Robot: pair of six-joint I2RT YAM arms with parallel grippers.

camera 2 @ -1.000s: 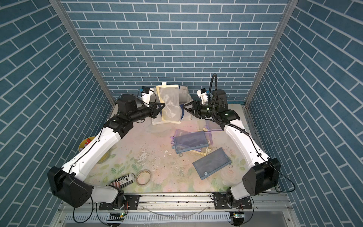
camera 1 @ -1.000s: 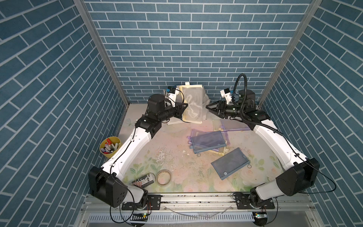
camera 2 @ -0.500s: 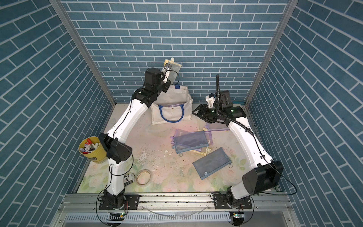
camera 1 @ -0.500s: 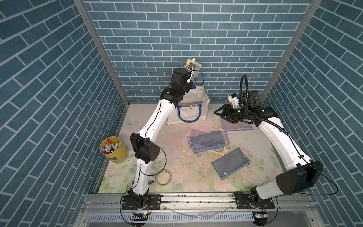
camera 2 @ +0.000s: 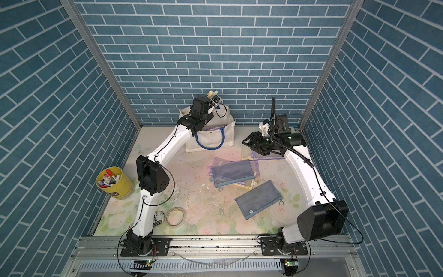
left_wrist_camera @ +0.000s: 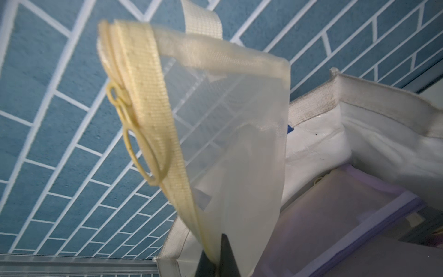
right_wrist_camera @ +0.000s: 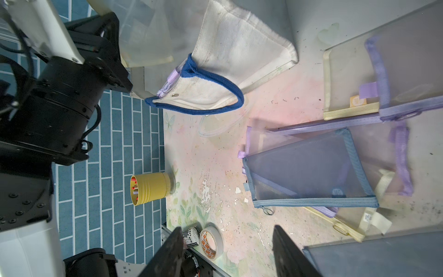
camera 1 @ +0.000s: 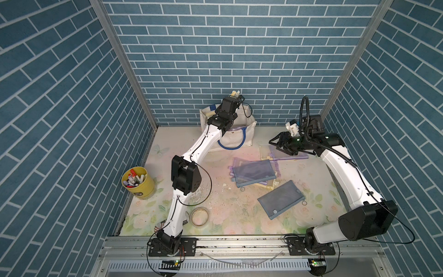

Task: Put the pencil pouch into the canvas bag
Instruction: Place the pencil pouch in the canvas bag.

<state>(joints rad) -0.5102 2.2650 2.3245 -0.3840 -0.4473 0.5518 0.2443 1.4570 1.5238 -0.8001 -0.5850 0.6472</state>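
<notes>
While you read this, know that the left gripper (left_wrist_camera: pixel 215 254) is clamped tight partway along one edge of the pencil pouch (left_wrist_camera: pixel 227 120), pinching it at the woven cream zip strip (left_wrist_camera: pixel 153 108). That pouch is a flat, see-through cream mesh sleeve, raised off the table at the back wall, over the canvas bag (camera 1: pixel 248 136). The wrist view shows the bag's open mouth just beyond the pouch, with a purple-edged pouch (left_wrist_camera: pixel 335 215) already lying inside.

Expect the pouch to be very light, limp and floppy. It looks empty, and the brick wall shows through its mesh. It should fold and swing instead of holding a shape, and it should not break. The woven zip strip and the seams look like the firmest places to grip. The bare mesh would likely bunch or slip. A thin ring pull (left_wrist_camera: pixel 143 153) dangles from the zip and could snag on the bag's rim.

The right gripper (right_wrist_camera: pixel 226 239) stands partly spread and empty, high over the loose pouches on the table, well apart from the bag.
</notes>
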